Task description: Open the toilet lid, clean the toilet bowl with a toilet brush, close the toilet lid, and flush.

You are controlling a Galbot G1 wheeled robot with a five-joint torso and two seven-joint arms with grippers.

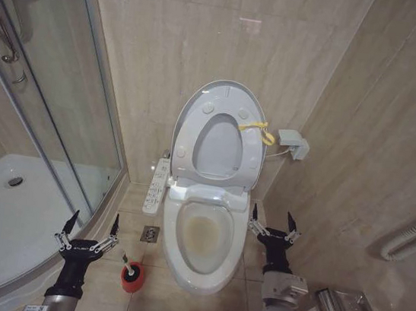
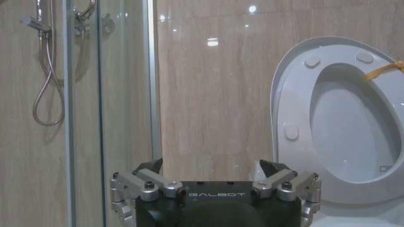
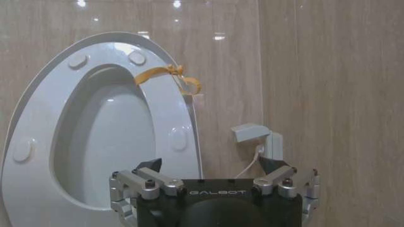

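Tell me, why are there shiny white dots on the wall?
Ceiling lights mirror off the glossy wall tiles: the left wrist view shows bright spots beside the raised toilet lid, the right wrist view shows several above it, and the head view shows faint glare on the shower glass.

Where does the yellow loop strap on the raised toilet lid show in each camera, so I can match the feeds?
Head view: the yellow strap hangs at the raised toilet lid's upper right rim, toward the wall socket box.
Left wrist view: a short piece of it crosses the seat at the picture's right edge.
Right wrist view: it loops off the lid's rim, above the socket box.
Shared landmark: the lid's round bumpers.
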